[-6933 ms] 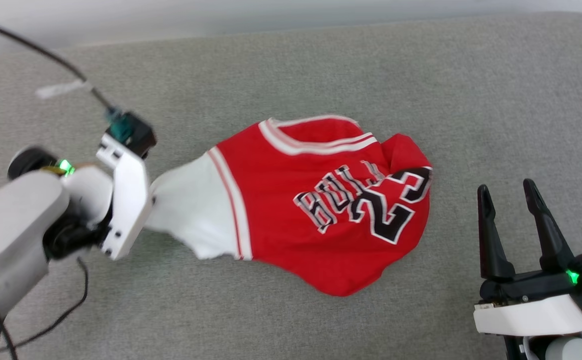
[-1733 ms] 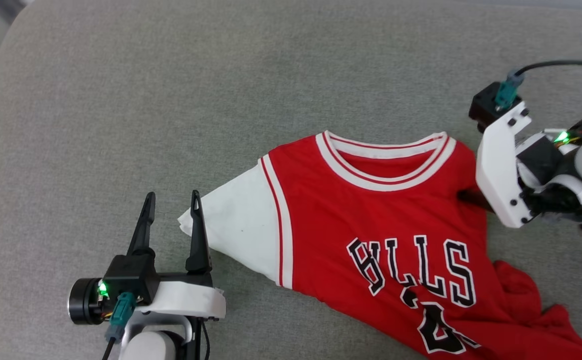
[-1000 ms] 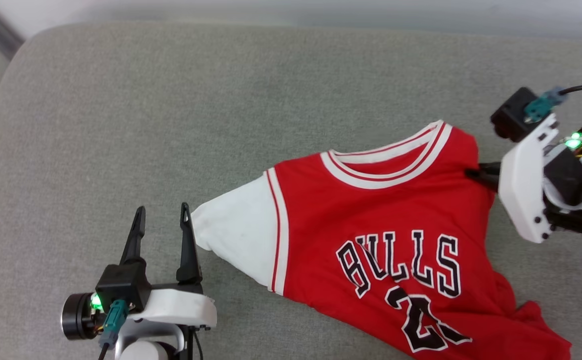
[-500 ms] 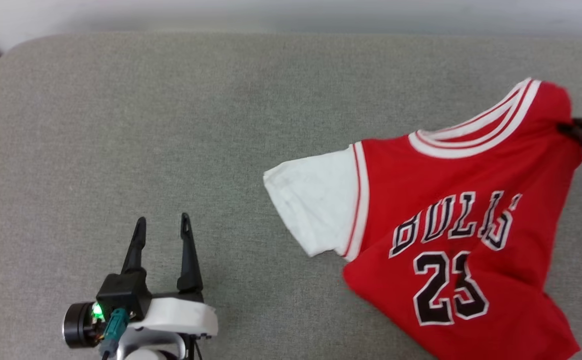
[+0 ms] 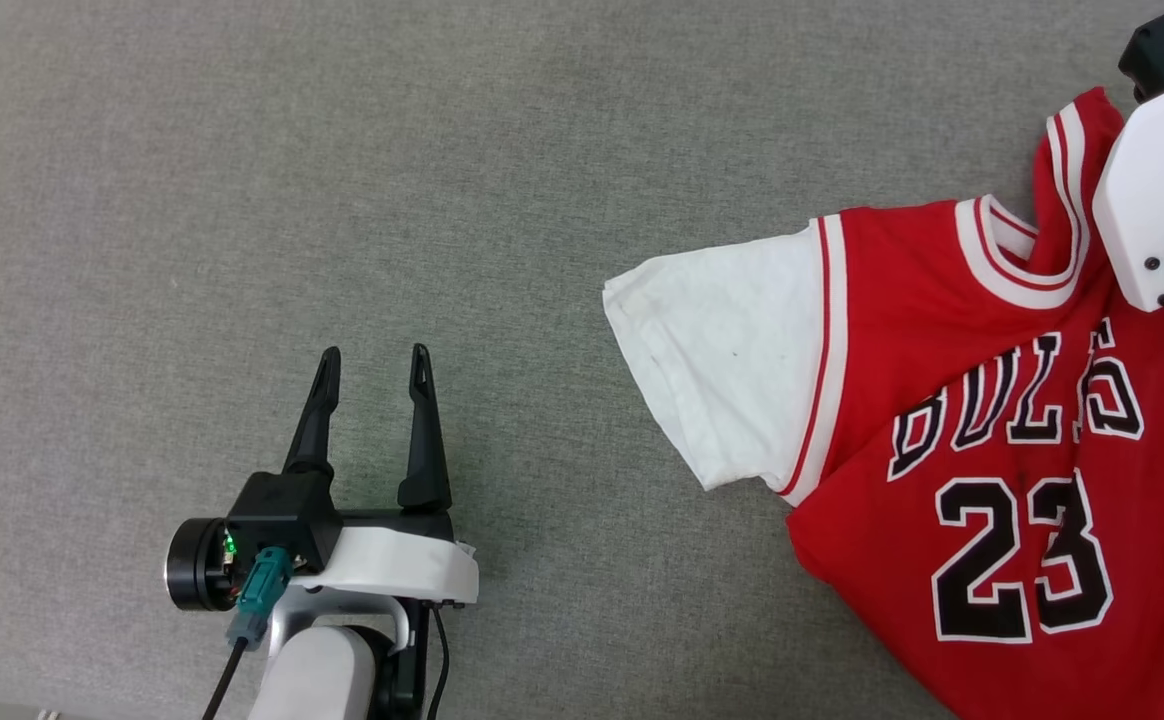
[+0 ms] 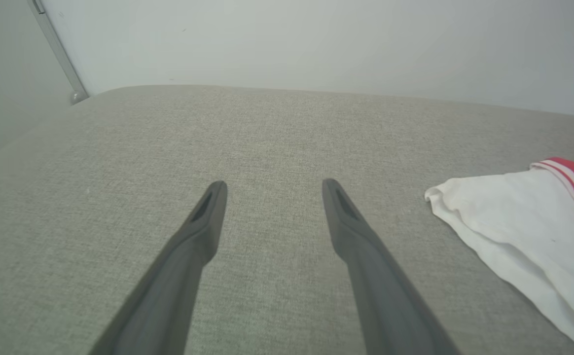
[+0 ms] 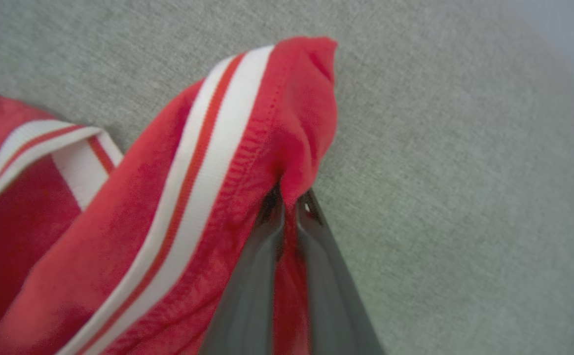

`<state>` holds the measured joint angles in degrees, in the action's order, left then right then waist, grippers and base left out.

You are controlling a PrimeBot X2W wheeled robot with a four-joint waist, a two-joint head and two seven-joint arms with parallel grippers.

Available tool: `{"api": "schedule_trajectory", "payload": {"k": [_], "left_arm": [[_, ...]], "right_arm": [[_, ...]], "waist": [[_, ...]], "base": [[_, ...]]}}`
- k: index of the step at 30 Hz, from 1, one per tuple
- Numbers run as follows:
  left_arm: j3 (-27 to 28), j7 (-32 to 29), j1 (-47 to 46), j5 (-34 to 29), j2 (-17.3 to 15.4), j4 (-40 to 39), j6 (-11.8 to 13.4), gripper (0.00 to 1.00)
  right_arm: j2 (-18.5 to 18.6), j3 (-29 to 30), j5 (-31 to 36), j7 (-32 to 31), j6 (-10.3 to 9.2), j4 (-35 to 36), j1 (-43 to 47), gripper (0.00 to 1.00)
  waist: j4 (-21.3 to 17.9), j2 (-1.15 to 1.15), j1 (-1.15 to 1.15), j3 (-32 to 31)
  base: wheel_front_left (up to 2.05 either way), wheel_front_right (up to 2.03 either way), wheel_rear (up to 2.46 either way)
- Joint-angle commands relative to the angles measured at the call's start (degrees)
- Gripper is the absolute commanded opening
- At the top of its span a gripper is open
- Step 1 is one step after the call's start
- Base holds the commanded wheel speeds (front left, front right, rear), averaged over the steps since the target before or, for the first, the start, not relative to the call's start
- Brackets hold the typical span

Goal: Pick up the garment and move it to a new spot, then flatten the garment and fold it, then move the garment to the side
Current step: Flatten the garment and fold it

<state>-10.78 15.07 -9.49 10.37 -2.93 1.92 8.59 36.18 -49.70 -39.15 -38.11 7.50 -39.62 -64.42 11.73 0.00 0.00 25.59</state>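
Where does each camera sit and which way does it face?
Head view: on the head, looking down at the gray cushion; left gripper lower left, right wrist housing upper right.
Left wrist view: on that wrist, looking along its open fingers across the cushion toward a wall.
Right wrist view: on that wrist, looking along the right gripper, shut on the garment near its collar.
Shared: head and left wrist views show the white sleeve.

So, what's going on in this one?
The right tool is shut on the red garment, pinching fabric by the striped collar, so that corner is bunched up while the rest lies on the grey cushion, number 23 facing up. The left tool is open and empty, away from the white sleeve. The garment is not flattened or folded yet.
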Motion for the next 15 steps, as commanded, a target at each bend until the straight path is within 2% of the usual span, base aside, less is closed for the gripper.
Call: {"api": "schedule_trajectory", "payload": {"k": [1,2,3,4,5,8,11,12,15], "left_arm": [[-0.2,0.1,-0.7,0.3,0.1,0.2,0.2,1.00],[-0.1,0.1,-0.8,0.3,0.1,0.3,0.3,1.00],[0.2,0.1,-0.7,0.2,0.1,0.4,0.3,1.00],[0.4,0.1,-0.7,0.0,0.1,0.6,0.3,1.00],[0.7,0.1,-0.6,-0.3,0.1,0.7,0.3,1.00],[1.5,0.1,-0.5,-1.3,0.1,1.1,-0.4,1.00],[3.0,0.1,0.0,-2.6,0.1,1.1,-1.1,1.00],[3.0,0.1,0.0,-2.6,0.1,1.1,-1.1,1.00],[4.9,0.1,0.2,-3.8,-0.3,1.1,-1.9,1.00]], "right_arm": [[-1.1,-1.2,0.2,0.4,0.00,-2.0,0.7,0.00],[-1.6,-1.9,-0.2,0.4,0.00,-3.0,1.5,0.00],[-2.0,-2.3,-0.7,0.7,0.00,-3.7,2.0,0.07],[-2.3,-2.6,-1.2,1.3,0.07,-4.0,2.3,0.45],[-2.5,-2.8,-1.4,2.4,0.08,-3.9,2.3,1.00],[-1.8,-4.3,-2.0,6.9,0.07,-1.8,2.3,1.00],[0.9,-6.0,-0.9,13.4,-0.05,1.0,1.7,1.00],[0.9,-6.0,-0.9,13.4,-0.05,1.0,1.7,1.00],[2.1,-6.5,1.0,21.3,-0.04,2.9,2.8,1.00]], "waist": [[1.0,0.00,0.00,0.9],[0.9,0.00,0.00,0.7],[0.7,0.00,0.00,0.5],[0.5,0.00,0.00,0.2],[0.2,0.00,0.00,-0.3],[-0.9,0.00,0.00,-2.1],[-2.2,0.00,0.00,-4.4],[-2.2,0.00,0.00,-4.4],[-3.7,0.00,0.00,-6.7]], "base": [[0.00,0.00,0.00],[0.00,0.00,0.00],[0.00,0.00,0.00],[0.00,0.00,0.00],[0.00,0.00,0.00],[0.00,0.00,0.00],[0.00,0.00,0.00],[0.00,0.00,0.00],[0.00,0.00,0.00]]}}
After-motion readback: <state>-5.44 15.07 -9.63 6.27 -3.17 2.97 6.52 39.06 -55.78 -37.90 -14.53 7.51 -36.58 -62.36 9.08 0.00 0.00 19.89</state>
